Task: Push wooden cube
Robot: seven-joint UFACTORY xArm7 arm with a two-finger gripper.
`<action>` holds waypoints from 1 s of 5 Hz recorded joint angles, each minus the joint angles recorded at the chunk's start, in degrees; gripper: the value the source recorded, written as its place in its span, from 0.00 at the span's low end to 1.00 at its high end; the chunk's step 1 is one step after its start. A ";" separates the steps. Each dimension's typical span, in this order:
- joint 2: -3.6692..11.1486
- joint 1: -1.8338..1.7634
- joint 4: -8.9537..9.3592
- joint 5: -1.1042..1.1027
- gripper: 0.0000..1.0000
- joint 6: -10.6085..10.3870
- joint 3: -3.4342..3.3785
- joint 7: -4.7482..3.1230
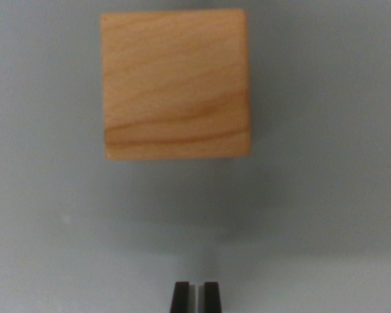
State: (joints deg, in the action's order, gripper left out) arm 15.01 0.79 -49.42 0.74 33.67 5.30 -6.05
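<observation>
A light wooden cube [176, 85] with brown grain lines fills the upper middle of the wrist view, resting on a pale grey surface [326, 195]. My gripper [196, 297] shows at the bottom edge as two black fingertips pressed nearly together with only a thin slit between them. Nothing is held between them. The fingertips sit below the cube in the picture, apart from it, with a band of bare surface between.
A soft shadow lies on the grey surface below the cube and to the wrist view's right. Nothing else is in view.
</observation>
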 joint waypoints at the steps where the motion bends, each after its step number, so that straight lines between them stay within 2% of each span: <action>1: 0.60 0.01 -0.96 0.04 1.00 0.37 -0.03 0.02; 2: 0.60 0.01 -0.96 0.04 1.00 0.37 -0.03 0.02; 3: 1.45 0.03 -2.34 0.09 1.00 0.89 -0.08 0.04; 4: 1.45 0.03 -2.34 0.09 1.00 0.89 -0.08 0.04; 5: 2.48 0.05 -4.01 0.15 1.00 1.53 -0.14 0.08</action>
State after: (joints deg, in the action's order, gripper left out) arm 17.49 0.83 -53.43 0.89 35.20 5.16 -5.98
